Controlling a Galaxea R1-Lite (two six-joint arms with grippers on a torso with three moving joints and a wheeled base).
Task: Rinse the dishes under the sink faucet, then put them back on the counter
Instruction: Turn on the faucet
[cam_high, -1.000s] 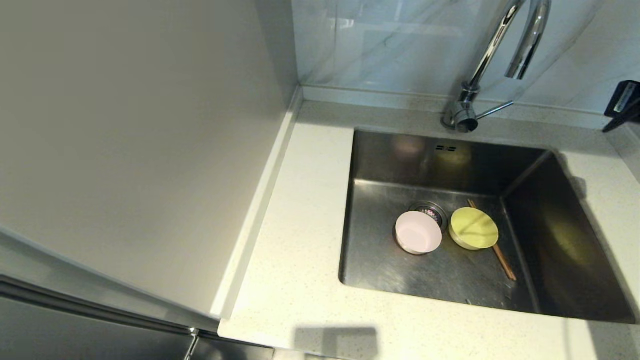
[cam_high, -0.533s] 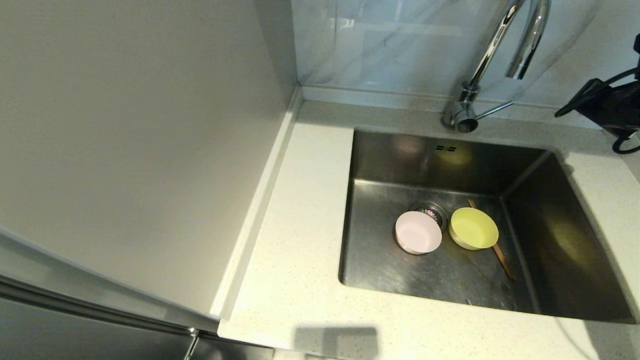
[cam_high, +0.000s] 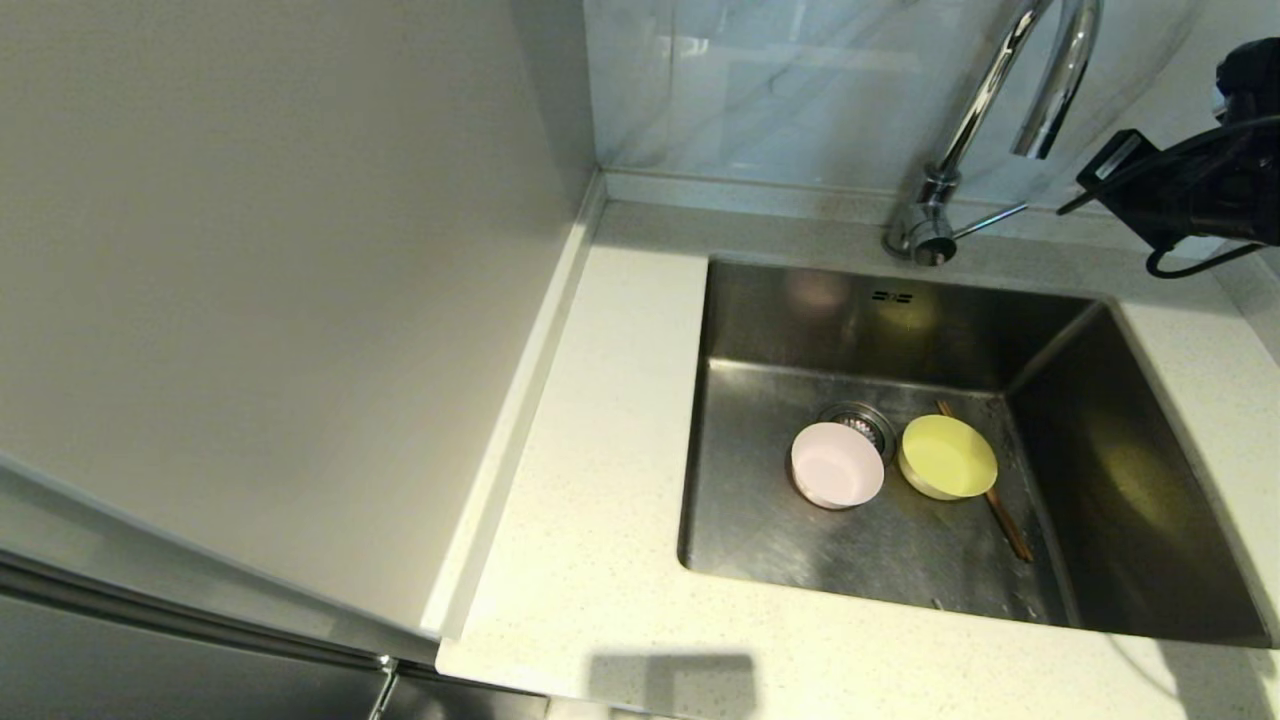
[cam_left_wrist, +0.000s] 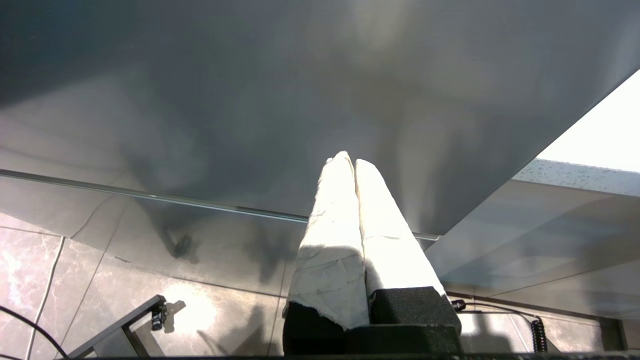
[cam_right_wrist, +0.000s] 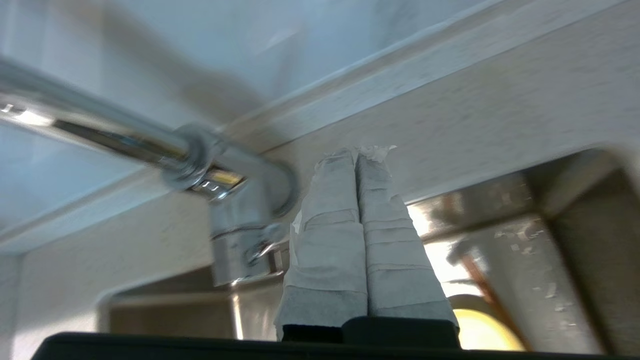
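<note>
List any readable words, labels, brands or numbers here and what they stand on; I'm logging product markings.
None can be read.
The tall chrome gooseneck faucet, the brushed stainless steel sink, the small pale pink bowl, the small pale yellow bowl and the taped right gripper show no print.

No readable text or labels — none apparent, anyway.
</note>
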